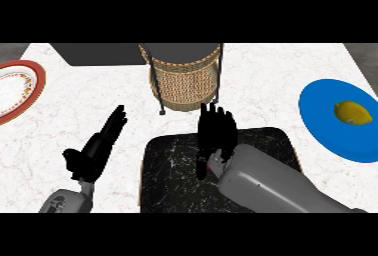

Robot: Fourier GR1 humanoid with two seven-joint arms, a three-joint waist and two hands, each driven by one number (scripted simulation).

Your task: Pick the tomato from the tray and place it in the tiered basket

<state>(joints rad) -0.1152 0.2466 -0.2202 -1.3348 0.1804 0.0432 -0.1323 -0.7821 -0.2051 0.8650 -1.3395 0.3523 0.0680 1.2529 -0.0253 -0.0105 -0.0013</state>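
Note:
A black tray with a marbled surface lies on the counter near the front edge. My right hand hovers over its far middle, fingers straight and pointing toward the basket. Only a small red sliver of the tomato shows beneath the palm; the rest is hidden. The woven tiered basket on its dark wire frame stands just beyond the tray, close to the fingertips. My left hand hovers open above the counter to the left of the tray, holding nothing.
A blue plate with a yellow lemon sits at the right. A white plate with a red rim lies at the far left. A dark box stands at the back, left of the basket.

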